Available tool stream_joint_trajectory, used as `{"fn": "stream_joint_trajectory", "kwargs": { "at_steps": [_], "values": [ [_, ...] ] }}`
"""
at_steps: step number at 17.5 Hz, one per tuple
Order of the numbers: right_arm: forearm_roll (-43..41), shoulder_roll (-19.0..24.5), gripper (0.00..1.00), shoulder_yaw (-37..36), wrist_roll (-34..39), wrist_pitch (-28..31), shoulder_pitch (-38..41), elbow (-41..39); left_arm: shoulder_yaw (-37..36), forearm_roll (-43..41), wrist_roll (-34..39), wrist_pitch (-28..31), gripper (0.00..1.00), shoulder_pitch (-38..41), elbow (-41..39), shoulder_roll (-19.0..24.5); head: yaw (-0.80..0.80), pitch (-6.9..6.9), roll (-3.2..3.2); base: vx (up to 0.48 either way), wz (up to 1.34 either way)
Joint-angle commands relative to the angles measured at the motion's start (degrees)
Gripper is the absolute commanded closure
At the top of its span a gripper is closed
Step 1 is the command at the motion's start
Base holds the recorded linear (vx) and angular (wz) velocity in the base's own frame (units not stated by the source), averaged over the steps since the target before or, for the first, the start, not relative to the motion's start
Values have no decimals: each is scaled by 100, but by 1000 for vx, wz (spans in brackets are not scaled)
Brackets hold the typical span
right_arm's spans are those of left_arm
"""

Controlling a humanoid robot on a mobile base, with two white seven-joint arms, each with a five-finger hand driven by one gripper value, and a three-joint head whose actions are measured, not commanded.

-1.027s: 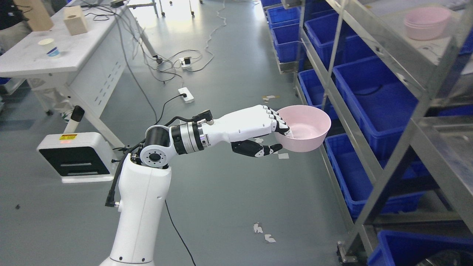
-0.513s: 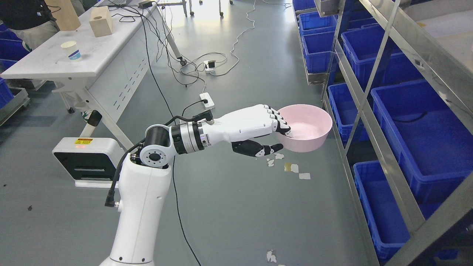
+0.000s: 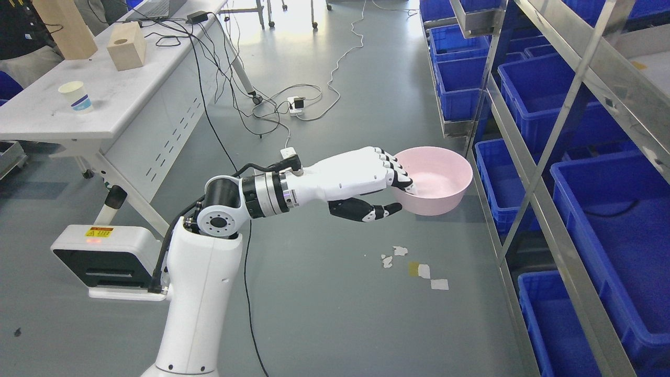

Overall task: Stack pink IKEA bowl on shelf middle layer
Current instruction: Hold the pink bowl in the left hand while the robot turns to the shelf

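My left hand (image 3: 393,192) is shut on the rim of a pink bowl (image 3: 437,180), with the fingers inside the rim and the thumb under it. It holds the bowl upright in the air above the floor, just left of the metal shelf rack (image 3: 544,157). The shelf's middle layer shows only at the right edge of the view. No other pink bowls are in view now. My right arm is out of view.
Blue bins (image 3: 602,209) fill the rack's lower levels. A white table (image 3: 104,99) with a paper cup (image 3: 76,97) and a wooden block (image 3: 125,46) stands at the left. Cables and a power strip (image 3: 296,104) lie on the floor. A white base unit (image 3: 104,254) sits lower left.
The camera has moved, so the whole scene has shifted; the stacked pink bowls seen on the shelf a second ago are out of frame. The hand keeps the same hold on the bowl.
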Motion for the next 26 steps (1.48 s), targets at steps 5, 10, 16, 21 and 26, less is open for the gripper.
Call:
{"fn": "stream_joint_trajectory", "kwargs": {
  "at_steps": [5, 10, 16, 21, 26],
  "values": [
    [0, -100, 0, 0, 0, -2, 19, -100, -82, 0, 12, -3, 98, 14, -78, 100, 0, 0, 0, 314, 82],
    [0, -100, 0, 0, 0, -2, 19, -100, -82, 0, 12, -3, 98, 14, -78, 100, 0, 0, 0, 296, 81],
    [0, -100, 0, 0, 0, -2, 19, -100, -82, 0, 21, -3, 98, 14, -78, 100, 0, 0, 0, 305, 53],
    [0, -100, 0, 0, 0, -2, 19, -100, -82, 0, 56, -3, 98, -4, -78, 100, 0, 0, 0, 352, 46],
    [0, -100, 0, 0, 0, -2, 19, -100, -82, 0, 100, -3, 98, -13, -78, 100, 0, 0, 0, 317, 40]
  ]
}}
